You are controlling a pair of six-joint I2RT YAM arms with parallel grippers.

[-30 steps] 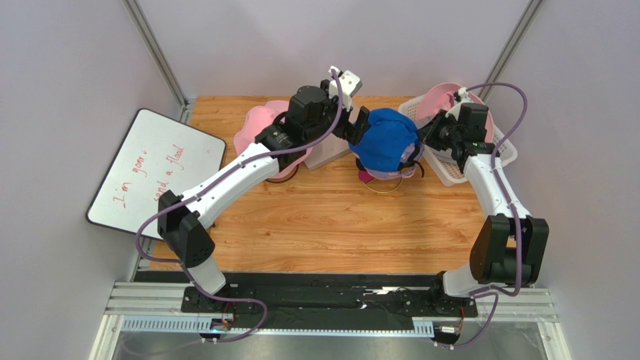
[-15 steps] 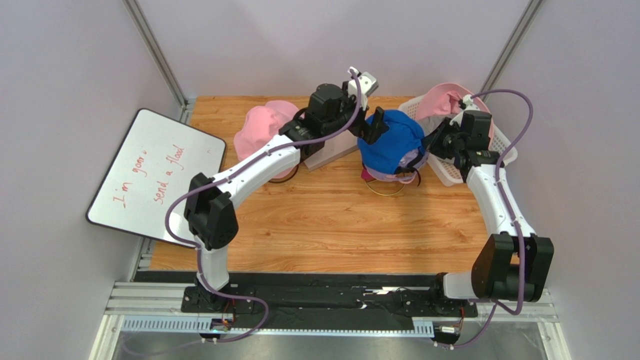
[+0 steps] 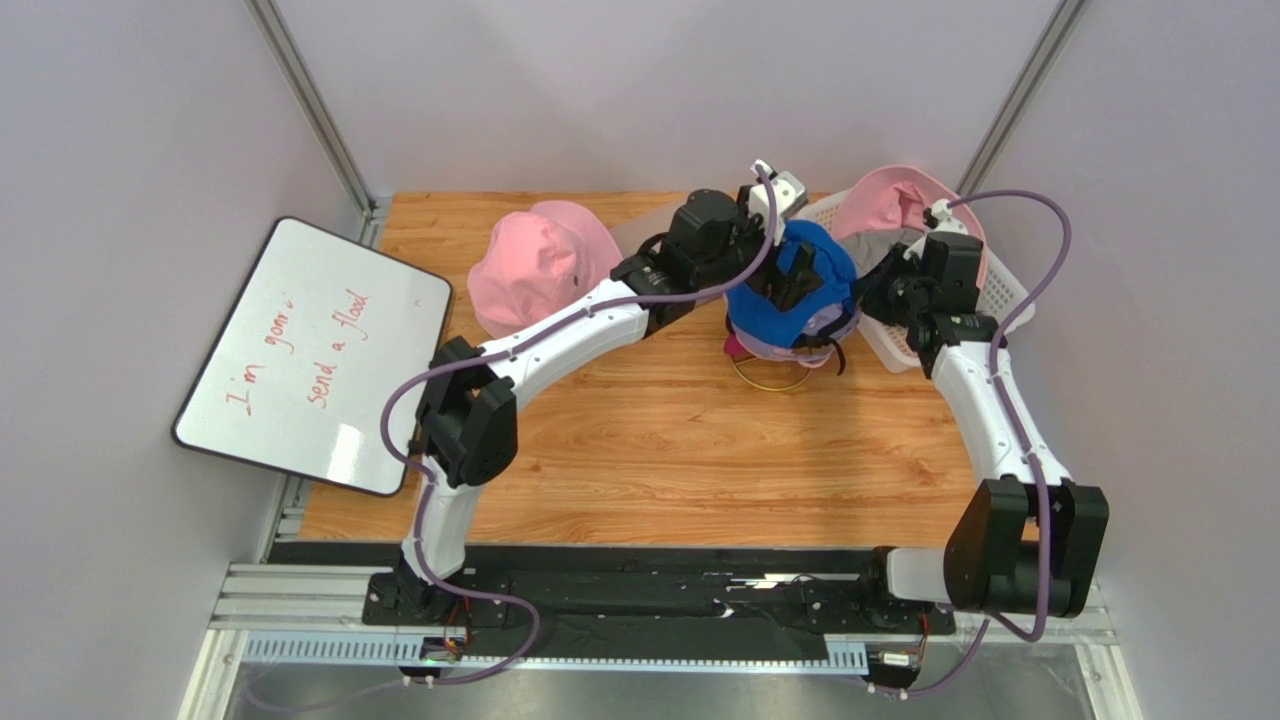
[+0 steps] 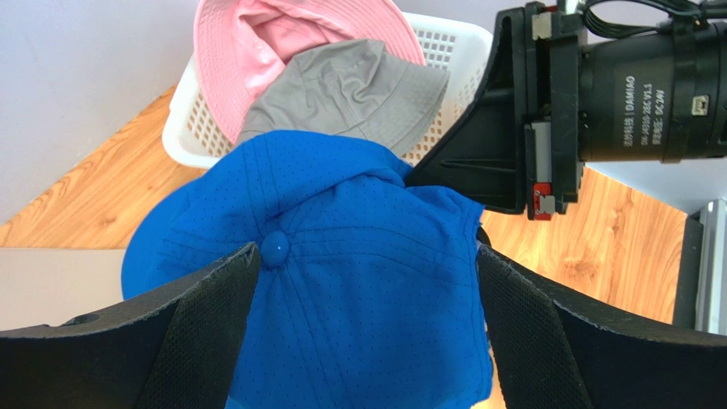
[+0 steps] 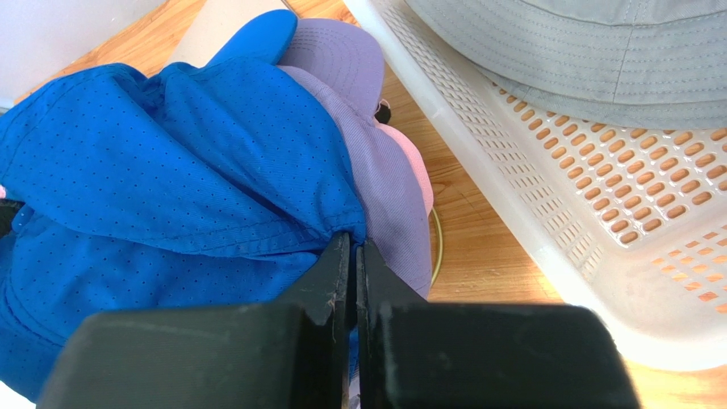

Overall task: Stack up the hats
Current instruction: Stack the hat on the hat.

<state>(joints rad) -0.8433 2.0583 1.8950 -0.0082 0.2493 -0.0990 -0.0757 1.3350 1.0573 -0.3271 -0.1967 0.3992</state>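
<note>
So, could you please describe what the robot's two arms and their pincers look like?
The left arm and right arm are alike: white tubular links between chunky black joint housings, with a lavender cable looping alongside each. The left pincer and right pincer have black fingers, the left's pads finely textured. A black motor reads DAMIAO.

The blue cap (image 4: pixel 341 324) is matt cloth dotted with fine perforations, the grey bucket hat (image 5: pixel 597 51) smooth stitched fabric. The basket (image 5: pixel 555 170) is white perforated plastic with a slight sheen, the bench (image 3: pixel 676 435) grained wood.
</note>
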